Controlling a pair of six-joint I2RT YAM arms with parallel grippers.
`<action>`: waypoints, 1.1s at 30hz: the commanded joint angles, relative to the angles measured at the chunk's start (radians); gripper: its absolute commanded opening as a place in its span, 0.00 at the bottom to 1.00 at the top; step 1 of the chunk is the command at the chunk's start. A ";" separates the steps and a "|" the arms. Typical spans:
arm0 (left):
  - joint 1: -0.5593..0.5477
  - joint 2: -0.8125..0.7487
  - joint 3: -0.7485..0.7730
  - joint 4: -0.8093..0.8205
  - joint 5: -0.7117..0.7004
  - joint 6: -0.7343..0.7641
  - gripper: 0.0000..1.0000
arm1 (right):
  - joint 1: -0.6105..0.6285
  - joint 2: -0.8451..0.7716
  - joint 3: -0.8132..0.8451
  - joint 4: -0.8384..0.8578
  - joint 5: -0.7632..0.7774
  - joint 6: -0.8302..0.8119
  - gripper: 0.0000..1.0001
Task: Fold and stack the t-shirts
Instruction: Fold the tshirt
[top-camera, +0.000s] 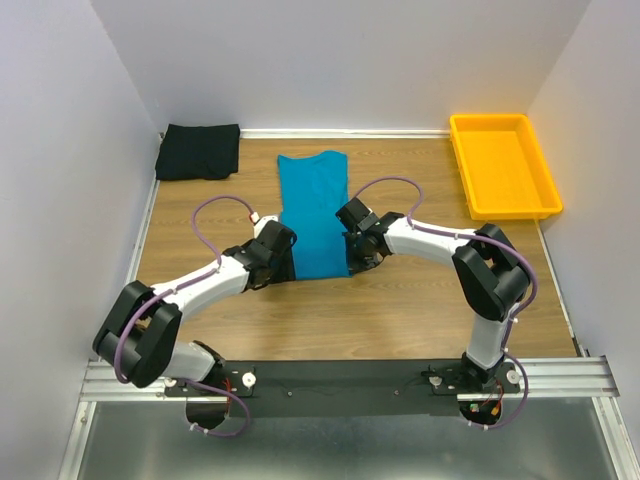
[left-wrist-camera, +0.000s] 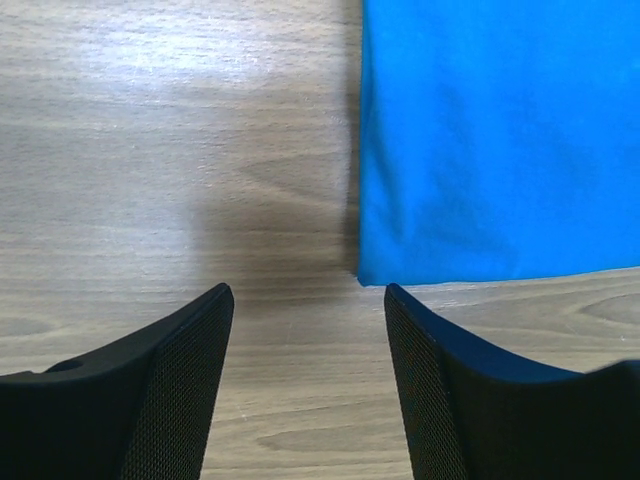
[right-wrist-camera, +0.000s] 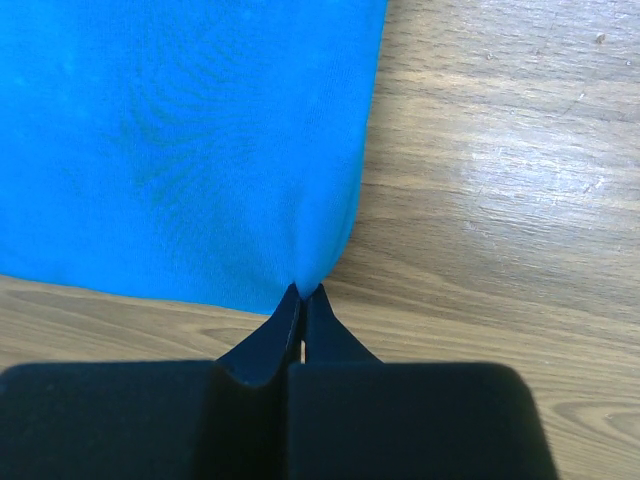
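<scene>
- Black t-shirt (top-camera: 198, 151): it lies as a folded block at the far left corner of the table (top-camera: 400, 310), well apart from both of my arms. I judge that it is parked there as the base of the stack.
- Left gripper (left-wrist-camera: 305, 300): my fingers are spread and hold nothing. The gripper sits low over the wood, with the near left corner of the blue cloth just ahead of the gap, closer to the right-hand finger (left-wrist-camera: 440, 370). The fingers are spread so that the corner can pass between them; no grip is made yet.
- Teal t-shirt (top-camera: 313, 213): it lies flat at the centre of the table as a long narrow panel, collar end far and hem end near. At this width, each near corner falls beside one gripper.
- Right gripper (right-wrist-camera: 302, 295): my fingertips are pressed together, pinching the near right corner of the hem. The cloth puckers into the tips, which indicates a firm hold.
- Next step, as I judge it: the hem-to-collar fold needs both corners raised together. Lifting the right one alone would skew the panel.
- Yellow tray (top-camera: 503, 165): it stands at the far right, apart from the shirt, and plays no part in this step.
</scene>
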 joint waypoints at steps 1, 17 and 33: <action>-0.014 0.018 -0.005 0.058 -0.035 -0.012 0.66 | 0.013 0.057 -0.044 -0.065 0.054 -0.014 0.00; -0.097 0.198 0.046 0.056 -0.064 -0.036 0.53 | 0.025 0.052 -0.067 -0.059 0.055 -0.026 0.01; -0.116 0.218 0.038 0.015 -0.046 -0.041 0.00 | 0.026 0.035 -0.089 -0.051 0.060 -0.051 0.01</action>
